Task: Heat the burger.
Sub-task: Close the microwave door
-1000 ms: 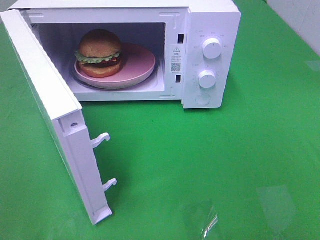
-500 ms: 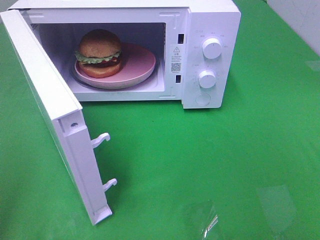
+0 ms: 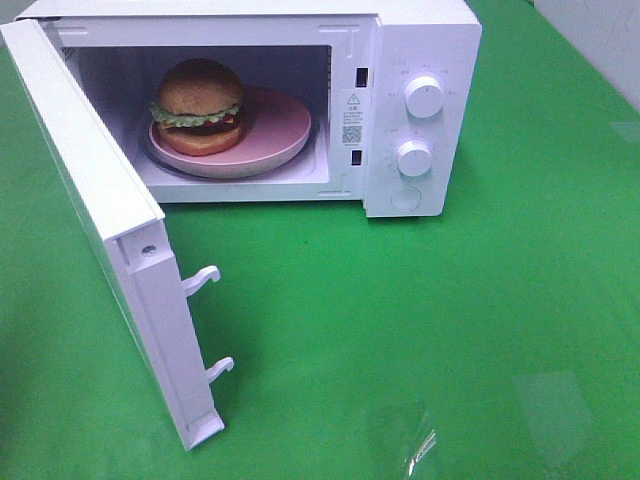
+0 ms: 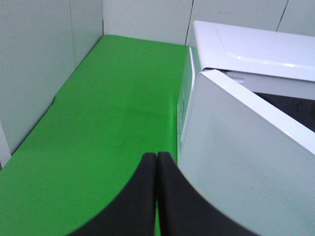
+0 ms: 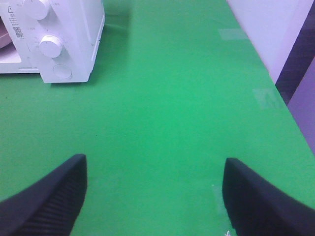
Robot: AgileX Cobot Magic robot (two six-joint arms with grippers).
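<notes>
Black left jaws pressed together beside the microwave door (image 4: 246,162), right jaws apart.

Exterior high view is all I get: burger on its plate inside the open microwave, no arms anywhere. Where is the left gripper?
Observer: The left gripper is shut with its fingers pressed together, holding nothing, close beside the outer face of the open microwave door.
Operator: And the right one?
Observer: The right gripper is open and empty above the bare green cloth.
Operator: Is it at the controls?
Observer: No. The lower knob lies well ahead of it, with cloth between them.
</notes>
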